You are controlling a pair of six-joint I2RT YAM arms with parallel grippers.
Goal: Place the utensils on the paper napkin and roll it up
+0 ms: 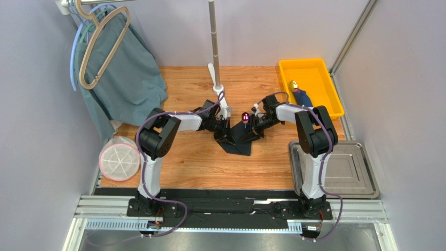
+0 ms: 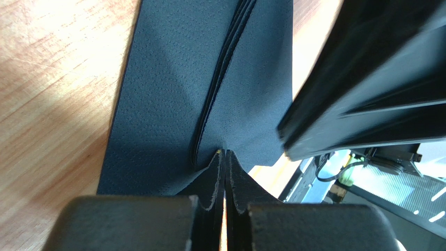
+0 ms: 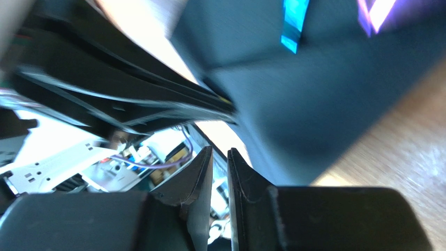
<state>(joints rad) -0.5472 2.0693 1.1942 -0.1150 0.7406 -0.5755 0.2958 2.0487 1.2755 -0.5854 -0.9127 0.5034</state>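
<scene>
The black paper napkin [image 1: 238, 141] lies partly folded on the wooden table between both arms. In the left wrist view the napkin [image 2: 173, 94] has a fold running down its middle. My left gripper [image 1: 225, 130] [image 2: 225, 152] is shut, pinching the napkin's near edge. An iridescent purple utensil end [image 1: 245, 116] sticks up at the napkin's far side; blue and purple glints of it [image 3: 293, 21] show on the napkin [image 3: 314, 94]. My right gripper [image 1: 251, 128] [image 3: 220, 150] is just beside the napkin's edge, jaws a narrow gap apart with nothing between them.
A yellow bin [image 1: 324, 86] at the back right holds a dark blue bundle with a gold tip [image 1: 299, 94]. A steel tray [image 1: 361, 172] sits at the near right. A teal cloth [image 1: 125, 78] hangs at the back left, above a white round lid [image 1: 119, 158]. A pole stand [image 1: 215, 63] rises behind the napkin.
</scene>
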